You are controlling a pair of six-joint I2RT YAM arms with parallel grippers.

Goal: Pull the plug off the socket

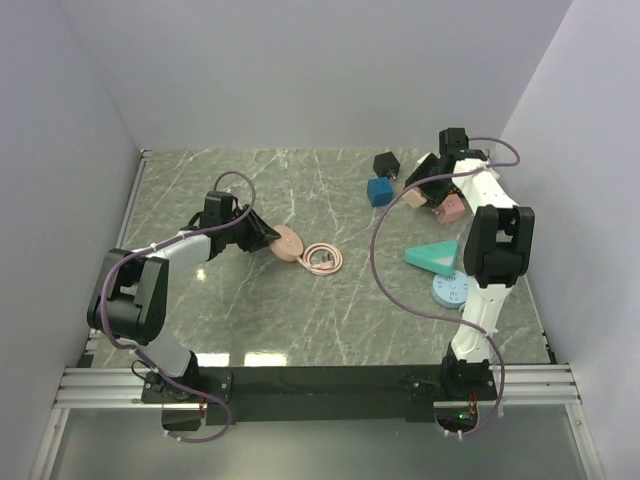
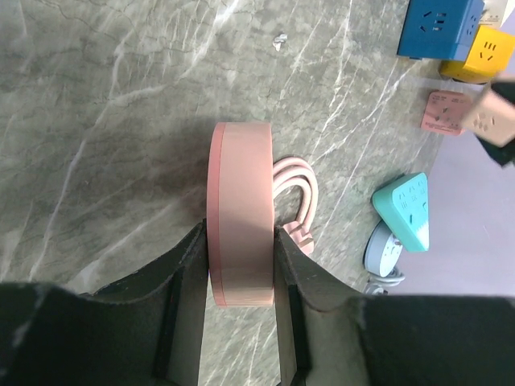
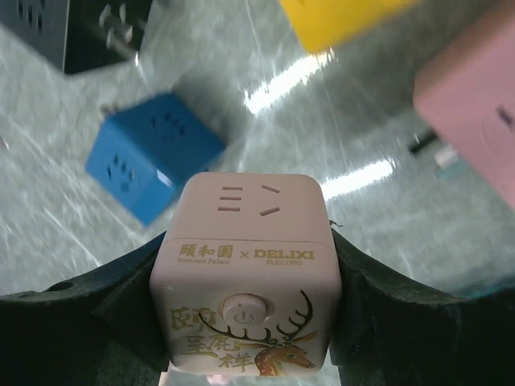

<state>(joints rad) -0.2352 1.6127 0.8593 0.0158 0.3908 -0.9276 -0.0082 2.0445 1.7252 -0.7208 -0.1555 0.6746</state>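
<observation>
Centre-left of the overhead view, left jaws clamped across the pink round socket (image 1: 287,243), its coiled cord (image 1: 325,258) lying just right on the table (image 1: 250,310); farther, upper right, right jaws clamped on a pale cube socket (image 3: 241,241).

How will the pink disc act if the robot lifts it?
Probably stiff: the left gripper pinches the disc by its flat faces without denting it. Being round, it may roll if set on its rim. The looped cord beside it looks floppy and would likely trail.
</observation>
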